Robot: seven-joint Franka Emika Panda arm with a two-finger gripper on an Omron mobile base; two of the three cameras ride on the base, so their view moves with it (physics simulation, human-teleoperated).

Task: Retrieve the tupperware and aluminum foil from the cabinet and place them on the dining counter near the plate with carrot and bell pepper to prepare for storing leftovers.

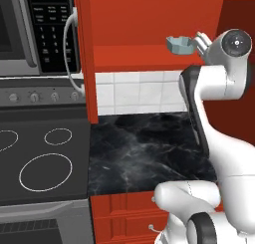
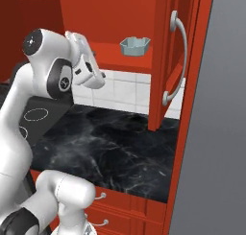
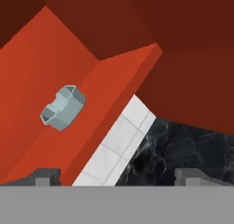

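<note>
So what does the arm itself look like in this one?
A white arm of rounded, glossy links with dark grey-black bands at the joints and a round dark cap with a silvery centre on the wrist. The gripper ends in two small dark grey, blocky fingertips. No cables show.

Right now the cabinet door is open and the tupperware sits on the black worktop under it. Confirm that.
Not quite. The cabinet door is open, but the tupperware sits on the shelf inside the cabinet, above the black worktop, not on it. The right base view shows this.
</note>
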